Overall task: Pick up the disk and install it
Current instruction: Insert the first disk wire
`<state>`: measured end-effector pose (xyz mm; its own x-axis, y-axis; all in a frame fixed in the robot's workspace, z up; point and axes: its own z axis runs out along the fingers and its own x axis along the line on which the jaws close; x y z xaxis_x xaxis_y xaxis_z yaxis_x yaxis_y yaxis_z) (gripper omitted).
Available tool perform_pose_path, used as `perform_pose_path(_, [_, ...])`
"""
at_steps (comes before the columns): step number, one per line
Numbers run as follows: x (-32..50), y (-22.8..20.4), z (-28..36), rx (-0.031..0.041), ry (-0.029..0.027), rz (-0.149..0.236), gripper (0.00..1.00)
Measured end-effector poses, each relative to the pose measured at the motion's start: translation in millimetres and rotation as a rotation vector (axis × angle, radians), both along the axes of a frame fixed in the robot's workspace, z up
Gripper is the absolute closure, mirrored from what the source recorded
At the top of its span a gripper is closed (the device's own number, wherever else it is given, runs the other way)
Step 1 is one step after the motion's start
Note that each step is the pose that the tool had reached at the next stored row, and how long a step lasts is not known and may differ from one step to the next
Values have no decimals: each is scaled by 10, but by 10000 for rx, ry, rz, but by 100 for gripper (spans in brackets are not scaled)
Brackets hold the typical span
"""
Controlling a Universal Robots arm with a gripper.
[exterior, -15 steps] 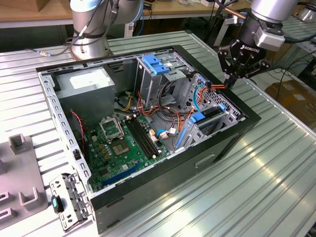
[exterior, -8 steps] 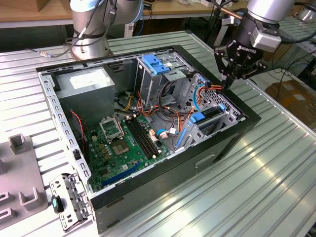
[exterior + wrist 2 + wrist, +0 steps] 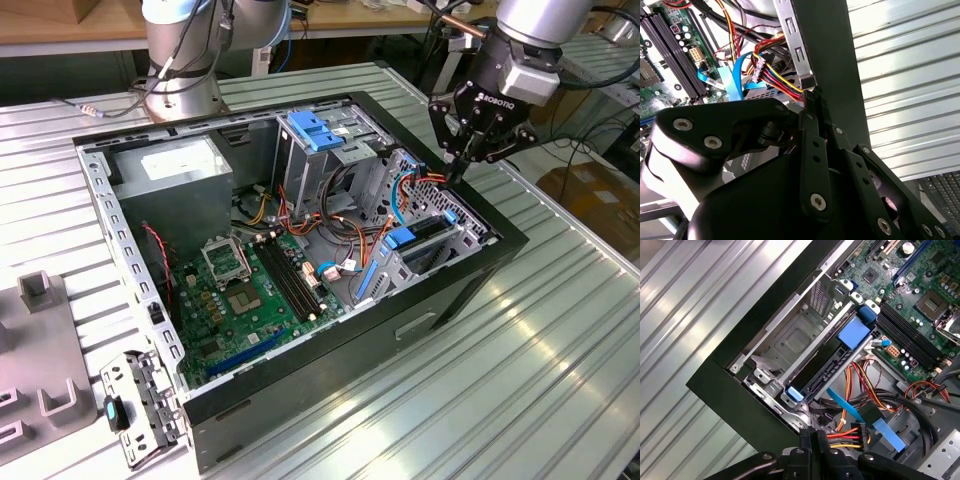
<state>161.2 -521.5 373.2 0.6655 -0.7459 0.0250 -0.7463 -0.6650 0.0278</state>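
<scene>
The disk [image 3: 428, 232] lies flat in a slot of the metal drive cage at the right front of the open computer case [image 3: 330, 355], its blue bracket showing at both ends. In the first wrist view the disk [image 3: 832, 365] sits between the cage rails. My gripper [image 3: 455, 172] hangs over the case's right wall, just behind that cage, with its fingers shut. In both wrist views a bundle of red, yellow and black wires [image 3: 780, 82] runs right up to the gripper [image 3: 812, 97] tips [image 3: 812, 436]. I cannot tell whether the wires are pinched.
Inside the case are the green motherboard [image 3: 245, 290], a grey power-supply box [image 3: 175, 180] and an upper cage with a blue latch [image 3: 315, 130]. The arm's base [image 3: 185, 60] stands behind the case. Grey fixtures [image 3: 40, 350] and a loose metal bracket [image 3: 140, 405] lie on the ribbed table at the exterior view's left.
</scene>
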Motion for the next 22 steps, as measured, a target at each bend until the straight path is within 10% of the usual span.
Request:
perform_pose_path(8, [-69, 0, 1, -2, -1, -211, 84])
perform_pose_path(22, [-70, 0, 0, -1, 0, -2829, 84])
